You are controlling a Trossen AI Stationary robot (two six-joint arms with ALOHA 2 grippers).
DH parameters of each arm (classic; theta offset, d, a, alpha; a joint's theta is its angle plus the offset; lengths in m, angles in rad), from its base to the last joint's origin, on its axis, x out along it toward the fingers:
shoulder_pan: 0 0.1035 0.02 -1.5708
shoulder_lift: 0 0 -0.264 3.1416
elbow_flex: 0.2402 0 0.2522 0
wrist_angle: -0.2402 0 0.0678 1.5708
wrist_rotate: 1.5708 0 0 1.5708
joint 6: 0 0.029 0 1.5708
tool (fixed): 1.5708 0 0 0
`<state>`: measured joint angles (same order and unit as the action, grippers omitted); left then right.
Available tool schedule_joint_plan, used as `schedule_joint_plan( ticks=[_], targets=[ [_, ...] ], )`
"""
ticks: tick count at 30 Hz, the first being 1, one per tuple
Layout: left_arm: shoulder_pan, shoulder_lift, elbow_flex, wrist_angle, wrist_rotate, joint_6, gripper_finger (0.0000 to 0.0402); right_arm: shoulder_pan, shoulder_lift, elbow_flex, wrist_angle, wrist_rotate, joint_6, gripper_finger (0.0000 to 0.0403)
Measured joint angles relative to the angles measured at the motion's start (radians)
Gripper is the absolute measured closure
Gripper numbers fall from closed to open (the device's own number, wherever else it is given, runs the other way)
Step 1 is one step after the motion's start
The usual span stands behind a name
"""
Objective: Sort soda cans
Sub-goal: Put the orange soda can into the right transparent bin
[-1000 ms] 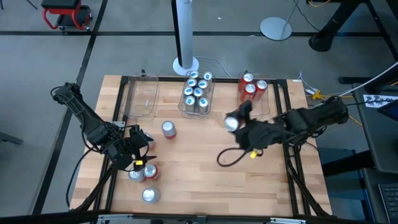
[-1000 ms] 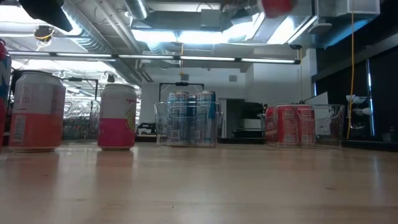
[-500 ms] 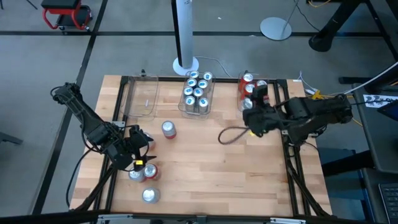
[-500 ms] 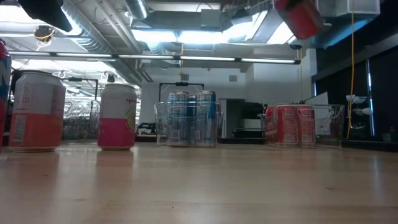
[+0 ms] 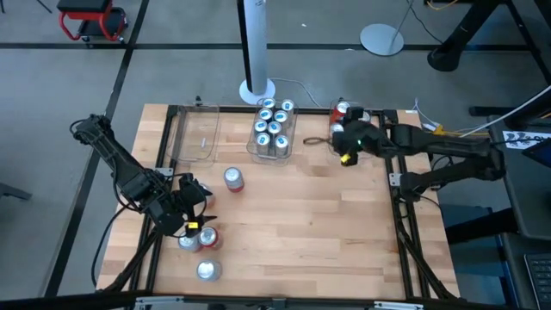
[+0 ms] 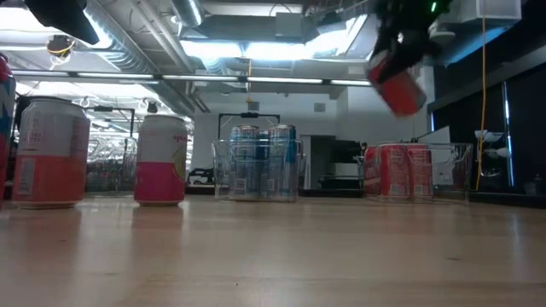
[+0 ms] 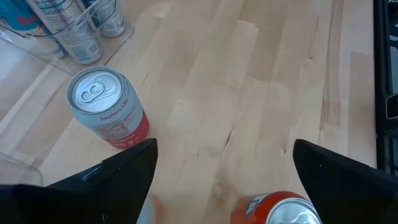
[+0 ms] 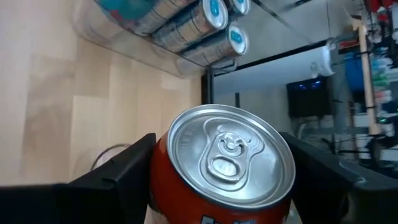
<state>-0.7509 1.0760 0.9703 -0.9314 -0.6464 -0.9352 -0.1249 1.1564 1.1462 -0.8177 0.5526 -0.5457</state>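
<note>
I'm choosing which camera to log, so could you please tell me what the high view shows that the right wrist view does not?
Only the high view shows the left gripper open above loose cans near the wooden table's front-left, and the empty clear plastic bin. Only the right wrist view shows the silver pull-tab top of the red soda can gripped between the right gripper's fingers. Both show the clear bin of blue-and-white cans.

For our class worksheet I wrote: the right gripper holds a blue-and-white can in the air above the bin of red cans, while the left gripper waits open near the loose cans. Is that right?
One detail is wrong: the can in the right gripper is a red can, not blue-and-white, as the low view and right wrist view show. The rest stands: it is in the air above the bin of red cans, and the left gripper waits open near the loose cans.
</note>
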Motion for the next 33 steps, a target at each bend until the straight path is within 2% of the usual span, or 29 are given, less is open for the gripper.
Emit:
schedule_joint_plan(
  ticks=[7, 13, 19, 33],
  targets=[
    [0.0, 0.0, 0.0, 0.0, 0.0, 0.0, 0.0039, -0.224, -0.014, -0.239, 0.303, -0.213, -0.092, 0.0113],
    [0.0, 0.0, 0.0, 0.0, 0.0, 0.002, 0.0039, -0.344, -0.016, -0.347, 0.499, -0.391, -0.111, 0.0113],
    [0.0, 0.0, 0.0, 0.0, -0.001, 0.018, 0.0039, -0.387, -0.016, -0.391, 0.539, -0.451, -0.114, 0.0113],
    [0.0, 0.0, 0.0, 0.001, -0.005, 0.0, 0.0039, -0.388, -0.024, -0.522, 0.72, -0.467, -0.116, 0.0113]
  ],
)
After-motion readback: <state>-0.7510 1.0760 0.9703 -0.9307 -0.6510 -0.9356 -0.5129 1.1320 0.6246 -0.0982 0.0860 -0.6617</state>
